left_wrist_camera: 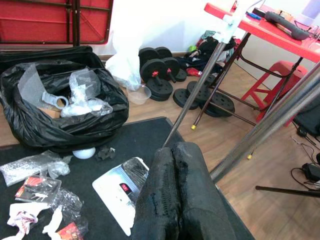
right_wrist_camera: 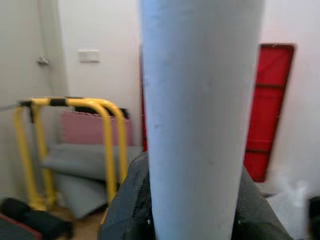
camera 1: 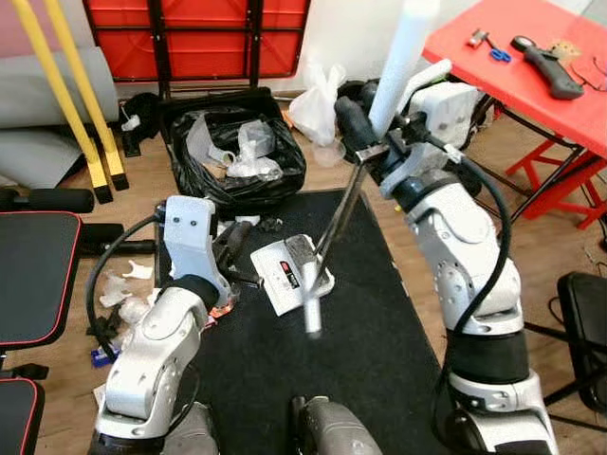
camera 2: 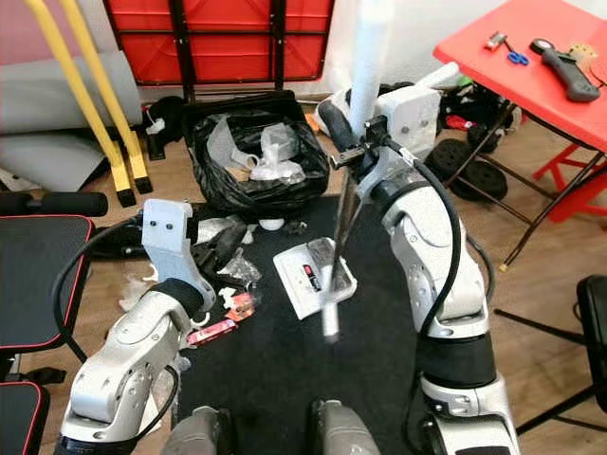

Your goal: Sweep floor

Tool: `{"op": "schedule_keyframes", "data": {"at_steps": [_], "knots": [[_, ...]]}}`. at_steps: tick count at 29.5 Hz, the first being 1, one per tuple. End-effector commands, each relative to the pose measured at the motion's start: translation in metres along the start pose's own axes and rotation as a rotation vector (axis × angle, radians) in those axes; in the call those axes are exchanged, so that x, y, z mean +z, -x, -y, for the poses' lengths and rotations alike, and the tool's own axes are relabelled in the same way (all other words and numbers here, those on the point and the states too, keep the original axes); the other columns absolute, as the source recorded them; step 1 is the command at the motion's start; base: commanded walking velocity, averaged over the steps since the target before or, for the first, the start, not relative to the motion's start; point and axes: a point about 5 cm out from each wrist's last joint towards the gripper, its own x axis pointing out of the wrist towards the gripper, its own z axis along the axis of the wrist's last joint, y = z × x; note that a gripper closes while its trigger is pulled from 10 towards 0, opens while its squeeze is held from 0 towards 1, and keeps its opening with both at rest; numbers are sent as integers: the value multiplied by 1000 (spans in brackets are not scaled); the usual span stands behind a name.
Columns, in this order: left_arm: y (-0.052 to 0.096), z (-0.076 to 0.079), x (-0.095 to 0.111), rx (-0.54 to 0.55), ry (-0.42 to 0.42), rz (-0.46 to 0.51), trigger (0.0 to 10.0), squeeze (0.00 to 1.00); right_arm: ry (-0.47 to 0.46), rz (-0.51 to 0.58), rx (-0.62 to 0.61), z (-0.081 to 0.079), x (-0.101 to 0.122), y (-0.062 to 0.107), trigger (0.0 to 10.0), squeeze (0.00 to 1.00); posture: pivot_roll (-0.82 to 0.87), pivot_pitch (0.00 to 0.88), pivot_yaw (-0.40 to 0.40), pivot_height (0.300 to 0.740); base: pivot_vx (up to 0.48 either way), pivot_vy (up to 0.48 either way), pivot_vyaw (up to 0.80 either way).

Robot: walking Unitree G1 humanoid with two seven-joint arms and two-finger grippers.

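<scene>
Broom (camera 1: 327, 232) stands tilted over the black mat (camera 1: 379, 322), its white head (camera 1: 289, 275) on the mat at centre; the right gripper (camera 1: 365, 128) pinches its pale handle up high. Left gripper (camera 1: 237, 248), fingers pressed together and holding nothing, hovers just left of the head above litter (camera 2: 223, 308) on the mat's left edge. Full black bin bag (camera 1: 237, 152) sits at the mat's far end, red table (camera 1: 531, 66) far right.
</scene>
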Motion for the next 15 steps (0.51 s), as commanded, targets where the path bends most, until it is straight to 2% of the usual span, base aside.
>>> {"op": "schedule_keyframes", "data": {"at_steps": [1,8,10,12,13,15], "knots": [[0,1,-4,-3,-6,-11,10000,0,-14,38,0,3,8,3,10000,0,-142,189,-163,740,0,0,0],[0,-1,-2,3,-13,-5,10000,0,9,67,40,2,12,5,10000,0,-146,201,-161,740,0,0,0],[1,-2,-2,5,-19,-5,10000,0,-18,62,53,1,11,6,10000,0,-146,204,-160,740,0,0,0],[2,-4,-1,21,-39,-2,10000,0,-30,61,68,0,12,6,10000,0,-146,208,-160,740,266,0,788],[6,-14,0,76,-56,0,10000,0,-40,70,90,-2,14,6,10000,0,-147,211,-159,740,364,0,794],[7,-17,0,95,-61,-1,10000,0,-42,75,93,-2,14,6,10000,0,-147,211,-159,740,364,0,794]]}}
